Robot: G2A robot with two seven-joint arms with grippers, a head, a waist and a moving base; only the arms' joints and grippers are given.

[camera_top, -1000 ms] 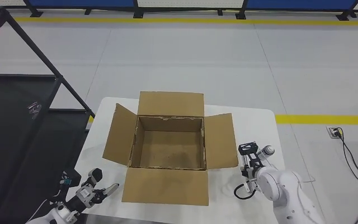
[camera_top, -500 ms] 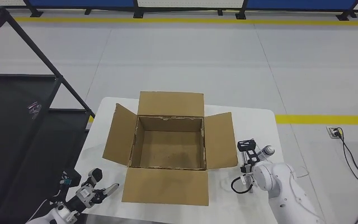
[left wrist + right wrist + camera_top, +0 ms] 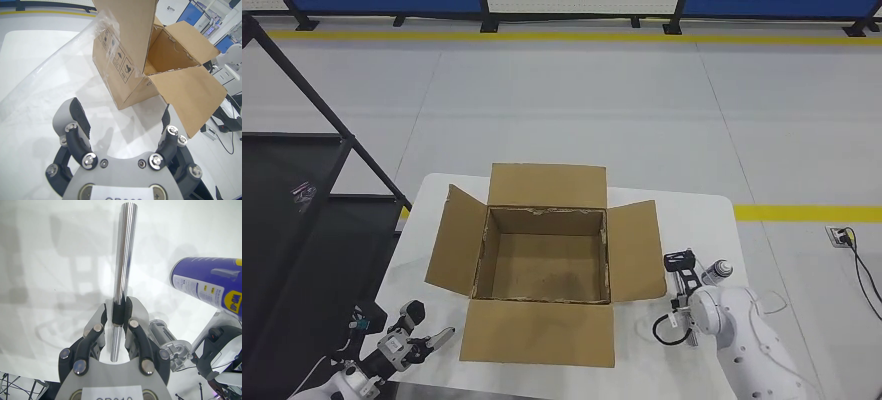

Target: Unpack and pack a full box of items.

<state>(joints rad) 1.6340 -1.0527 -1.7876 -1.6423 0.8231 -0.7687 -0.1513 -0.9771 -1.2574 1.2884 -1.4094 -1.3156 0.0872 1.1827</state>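
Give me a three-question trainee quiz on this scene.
1. True or false: the box has its flaps shut.
2. The right end effector is closing on: A) a rod; B) a cup; C) a brush.
3. Fill in: the left end effector is ____ (open or shut).
Key: 1 false; 2 A; 3 open.

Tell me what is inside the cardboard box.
Nothing visible: the cardboard box shows a bare brown floor from above. The floor strip right against its near wall is hidden by that wall.
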